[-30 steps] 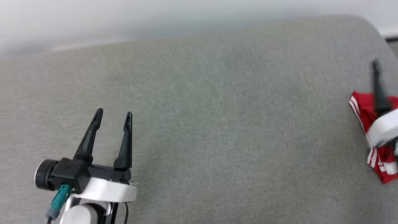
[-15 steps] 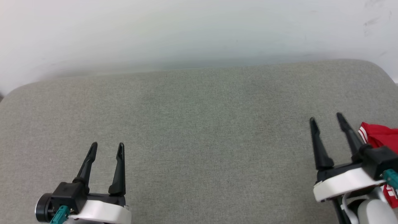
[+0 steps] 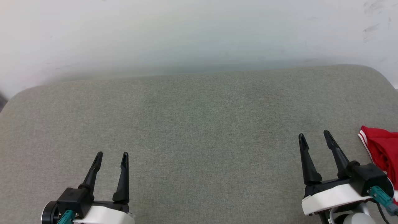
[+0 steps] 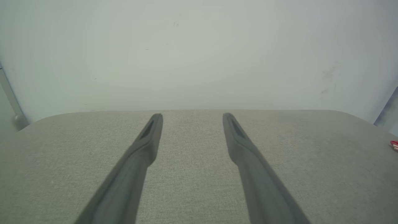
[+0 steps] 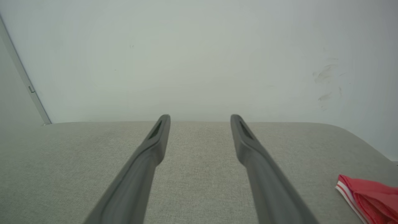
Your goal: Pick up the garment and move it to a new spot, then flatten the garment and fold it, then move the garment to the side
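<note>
Red garment (image 3: 381, 150) lay bunched at 3 o'clock on grey cushion (image 3: 199, 124); looked soft, light, limp, so best pinched at the striped edge. Left gripper (image 3: 112, 154) and right gripper (image 3: 313, 134) jaws were spread, empty.

Head looks down; wrists look low across cushion (image 3: 199, 140) toward wall (image 4: 199, 46).

A broad grey cushion (image 3: 199, 124) covered in woven fabric has two rounded far corners. Directly on it, at the right edge toward the near side, lies the red garment (image 3: 384, 149), bunched, with white stripes along its hem and partly cut off from view.
</note>
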You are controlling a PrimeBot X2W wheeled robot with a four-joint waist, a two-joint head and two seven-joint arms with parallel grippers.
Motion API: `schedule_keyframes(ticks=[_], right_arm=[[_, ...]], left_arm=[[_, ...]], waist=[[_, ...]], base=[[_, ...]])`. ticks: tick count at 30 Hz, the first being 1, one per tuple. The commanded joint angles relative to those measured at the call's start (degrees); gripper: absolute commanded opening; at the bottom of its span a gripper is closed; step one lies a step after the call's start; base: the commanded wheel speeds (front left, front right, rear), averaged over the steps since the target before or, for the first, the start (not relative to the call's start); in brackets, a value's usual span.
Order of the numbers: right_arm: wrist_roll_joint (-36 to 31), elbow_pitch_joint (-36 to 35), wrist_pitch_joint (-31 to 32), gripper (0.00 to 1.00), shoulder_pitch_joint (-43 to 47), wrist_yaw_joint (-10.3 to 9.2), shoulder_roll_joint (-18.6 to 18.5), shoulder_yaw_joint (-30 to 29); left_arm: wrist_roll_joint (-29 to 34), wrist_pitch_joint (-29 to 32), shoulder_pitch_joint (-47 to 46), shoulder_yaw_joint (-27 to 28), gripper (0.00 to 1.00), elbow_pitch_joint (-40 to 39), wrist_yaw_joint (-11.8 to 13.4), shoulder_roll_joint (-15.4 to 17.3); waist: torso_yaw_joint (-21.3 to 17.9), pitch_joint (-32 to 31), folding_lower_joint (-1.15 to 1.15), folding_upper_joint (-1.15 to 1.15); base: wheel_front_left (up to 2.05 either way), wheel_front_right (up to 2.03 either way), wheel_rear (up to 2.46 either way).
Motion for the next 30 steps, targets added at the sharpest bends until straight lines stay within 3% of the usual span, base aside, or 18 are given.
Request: schedule_keyframes(ticks=[1,20,21,30], right_arm=[[0.3,0.2,-0.4,1.0,0.5,-0.03,0.3,0.1],[1.7,1.9,-0.8,1.0,-0.5,-0.03,0.4,2.4],[1.4,2.0,-0.8,0.0,-0.1,0.0,0.2,2.4],[8.2,3.5,0.2,0.0,0.7,0.01,-0.2,2.2]], left_arm=[[0.2,-0.1,0.6,0.1,1.0,-0.2,-0.1,-0.2],[0.0,-0.1,0.7,0.2,1.0,-1.7,-0.2,-0.6],[-0.2,0.0,0.3,0.1,0.0,-1.5,-0.1,-0.6],[-6.8,1.4,0.2,-0.1,0.0,0.6,0.0,-0.6]], waist=[[-0.1,0.0,0.01,0.0],[-0.9,-0.6,0.01,0.0],[-0.9,-0.6,0.01,0.0],[-0.8,-0.6,0.01,0.0]], base=[[0.0,0.0,0.0],[0.0,0.0,0.0],[0.0,0.0,0.0],[0.0,0.0,0.0]])
